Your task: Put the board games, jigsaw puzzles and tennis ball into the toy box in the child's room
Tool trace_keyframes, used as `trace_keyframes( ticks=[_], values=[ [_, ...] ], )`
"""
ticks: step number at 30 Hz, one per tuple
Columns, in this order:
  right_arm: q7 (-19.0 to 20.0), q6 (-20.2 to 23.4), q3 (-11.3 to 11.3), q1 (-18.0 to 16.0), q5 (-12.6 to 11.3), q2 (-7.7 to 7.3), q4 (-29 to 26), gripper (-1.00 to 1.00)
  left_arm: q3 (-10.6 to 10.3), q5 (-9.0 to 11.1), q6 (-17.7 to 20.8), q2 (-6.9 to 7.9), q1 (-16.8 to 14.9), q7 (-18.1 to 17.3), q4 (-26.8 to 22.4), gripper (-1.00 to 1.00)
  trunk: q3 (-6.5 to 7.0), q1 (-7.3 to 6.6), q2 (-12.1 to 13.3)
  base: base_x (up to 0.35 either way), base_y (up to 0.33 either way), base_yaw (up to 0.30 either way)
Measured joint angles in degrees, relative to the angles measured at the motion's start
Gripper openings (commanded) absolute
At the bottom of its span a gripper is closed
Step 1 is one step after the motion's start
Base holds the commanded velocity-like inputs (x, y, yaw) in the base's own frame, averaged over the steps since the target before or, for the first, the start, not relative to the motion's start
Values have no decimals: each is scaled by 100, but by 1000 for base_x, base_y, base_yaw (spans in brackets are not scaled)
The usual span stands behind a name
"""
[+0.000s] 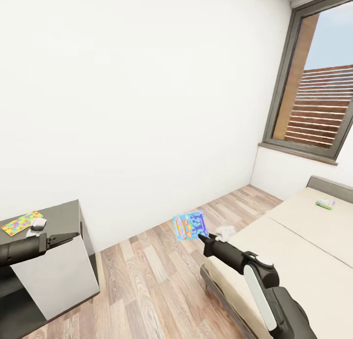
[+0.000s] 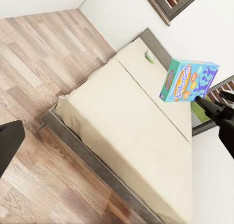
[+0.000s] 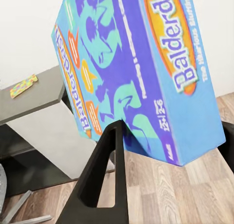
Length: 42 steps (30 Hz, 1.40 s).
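Right gripper (image 1: 200, 236) jaws pinch the blue-and-orange printed board game box (image 1: 190, 225), held upright over the wood plank floor (image 1: 162, 275); the tabletop (image 1: 59, 216) lies leftward. Left jaws: open and empty.

The blue-and-orange board game (image 1: 190, 225) hangs upright in the air above the wood floor, pinched at its lower edge. A pale green board game (image 1: 325, 203) lies flat on the bed (image 1: 314, 241), near its far end. A multicoloured jigsaw puzzle (image 1: 21, 222) rests on the table (image 1: 63, 216).
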Motion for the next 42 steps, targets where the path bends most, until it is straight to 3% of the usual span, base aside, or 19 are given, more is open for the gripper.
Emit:
trace_keyframes(
  ticks=[12,29,42],
  values=[
    [-4,83,14,0,-3,10,-1,-100,3,17,-6,-11,3,0,0,100,0,0,0,0,0,9],
    [-22,290,70,2,60,16,-20,-100,-6,8,-24,-43,2,0,-1,100,-18,-1,1,76,-44,262],
    [-15,313,49,11,20,18,-24,-100,-1,8,-35,-44,3,0,1,100,-65,-2,5,137,-1,18]
  ],
)
